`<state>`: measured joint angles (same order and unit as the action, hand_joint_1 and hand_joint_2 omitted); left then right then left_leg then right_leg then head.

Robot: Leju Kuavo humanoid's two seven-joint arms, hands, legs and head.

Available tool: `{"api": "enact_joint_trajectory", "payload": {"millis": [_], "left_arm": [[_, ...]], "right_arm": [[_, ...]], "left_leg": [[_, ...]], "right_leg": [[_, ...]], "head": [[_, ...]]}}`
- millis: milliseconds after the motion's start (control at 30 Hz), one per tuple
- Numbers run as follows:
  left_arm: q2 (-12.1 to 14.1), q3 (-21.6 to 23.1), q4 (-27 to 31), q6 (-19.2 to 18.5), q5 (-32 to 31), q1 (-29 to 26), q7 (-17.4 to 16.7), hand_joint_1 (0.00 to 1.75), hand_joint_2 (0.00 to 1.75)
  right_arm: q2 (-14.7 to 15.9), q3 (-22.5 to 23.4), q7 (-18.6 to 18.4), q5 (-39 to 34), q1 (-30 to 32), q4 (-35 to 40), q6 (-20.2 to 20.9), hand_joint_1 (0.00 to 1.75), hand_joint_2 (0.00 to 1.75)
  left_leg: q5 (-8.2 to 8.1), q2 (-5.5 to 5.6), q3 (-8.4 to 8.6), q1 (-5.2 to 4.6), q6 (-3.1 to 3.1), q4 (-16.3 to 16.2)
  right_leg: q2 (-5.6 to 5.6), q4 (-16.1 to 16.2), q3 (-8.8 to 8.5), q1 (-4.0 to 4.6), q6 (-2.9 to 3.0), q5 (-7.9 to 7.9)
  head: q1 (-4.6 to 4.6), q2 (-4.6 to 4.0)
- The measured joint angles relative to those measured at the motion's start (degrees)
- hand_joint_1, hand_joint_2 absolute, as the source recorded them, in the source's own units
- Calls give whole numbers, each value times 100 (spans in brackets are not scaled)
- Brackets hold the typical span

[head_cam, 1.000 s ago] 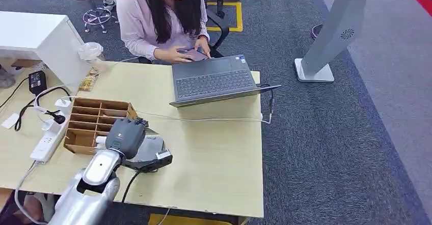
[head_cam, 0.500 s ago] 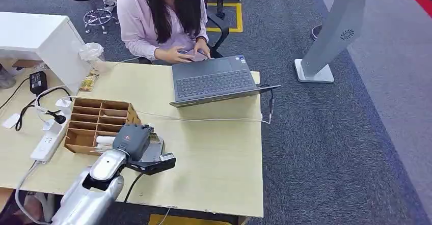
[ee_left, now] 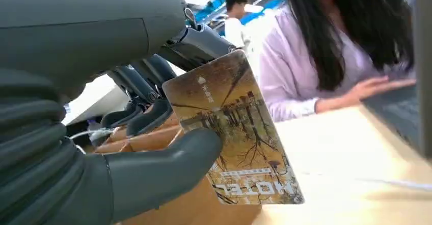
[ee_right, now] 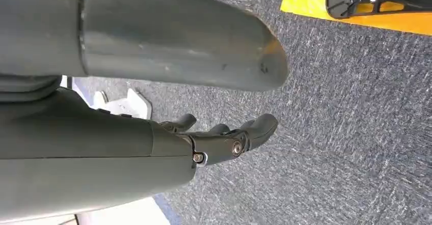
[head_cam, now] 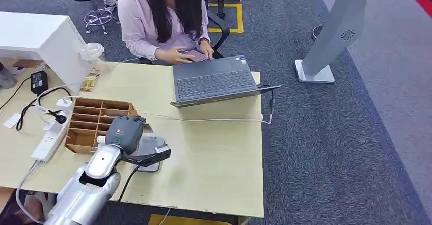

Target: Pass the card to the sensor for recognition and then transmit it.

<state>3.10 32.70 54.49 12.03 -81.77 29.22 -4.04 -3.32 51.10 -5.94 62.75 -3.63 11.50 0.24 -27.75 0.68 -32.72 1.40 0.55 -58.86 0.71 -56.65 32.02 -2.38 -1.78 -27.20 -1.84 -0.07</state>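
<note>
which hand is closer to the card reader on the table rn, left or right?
Left. The left hand holds the card right above the grey reader on the table. The right hand hangs over the carpet, holding nothing.

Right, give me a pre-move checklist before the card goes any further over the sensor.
1. Card held by the left hand, thumb against its face: ok.
2. Left hand over the grey sensor: ok.
3. Card actually read by the sensor: cannot tell.
4. Right hand holds nothing, hanging over the carpet: ok.
5. Person busy with a phone, ready to receive the card: not ok.
</note>
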Motion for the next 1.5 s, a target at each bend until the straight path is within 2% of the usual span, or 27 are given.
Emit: {"api": "enact_joint_trajectory", "payload": {"millis": [133,233,333,433,567,700,867,1500], "left_arm": [[24,-215,164,783,-170,19,-4,175,175],[118,-511,234,1221,-192,113,109,175,175],[171,-769,249,1307,-212,181,227,175,175],[201,-900,249,1429,-452,208,173,175,175],[317,-1146,109,1665,-516,606,188,175,175],[404,-1399,-238,1663,-522,1067,258,175,175],[433,-1495,-683,1665,-535,1351,273,175,175],[468,-1561,-1218,1713,-542,1430,278,175,175]], "right_arm": [[0,0,9,118,2,0,44,0,0],[0,-11,20,223,1,0,70,0,0],[0,-17,24,260,2,0,70,0,0],[0,-20,46,291,-5,0,77,0,0],[0,-33,66,406,-5,0,114,0,0],[-9,-37,63,435,-10,-2,151,0,0],[-41,-42,13,489,-32,-2,149,0,0],[-81,-46,9,507,-34,-2,179,0,0]], "left_leg": [[-1,0,-4,0,0,0],[-1,-1,-3,0,0,0],[0,-1,-2,0,0,0],[3,0,-5,1,-1,0],[3,-1,-7,0,-2,0],[3,0,-5,0,-1,0],[3,0,-6,0,-2,0],[3,-1,-7,0,-2,0]], "right_leg": [[1,0,3,0,0,0],[1,0,6,0,0,0],[2,-1,6,0,0,0],[-2,-2,6,0,0,0],[0,-1,7,0,-1,1],[-1,-2,7,0,-2,2],[3,-3,7,0,-2,2],[4,-2,9,0,-2,2]], "head": [[-2,0],[-2,0],[2,0],[0,0],[-7,0],[2,0],[-2,0],[-2,0]]}}
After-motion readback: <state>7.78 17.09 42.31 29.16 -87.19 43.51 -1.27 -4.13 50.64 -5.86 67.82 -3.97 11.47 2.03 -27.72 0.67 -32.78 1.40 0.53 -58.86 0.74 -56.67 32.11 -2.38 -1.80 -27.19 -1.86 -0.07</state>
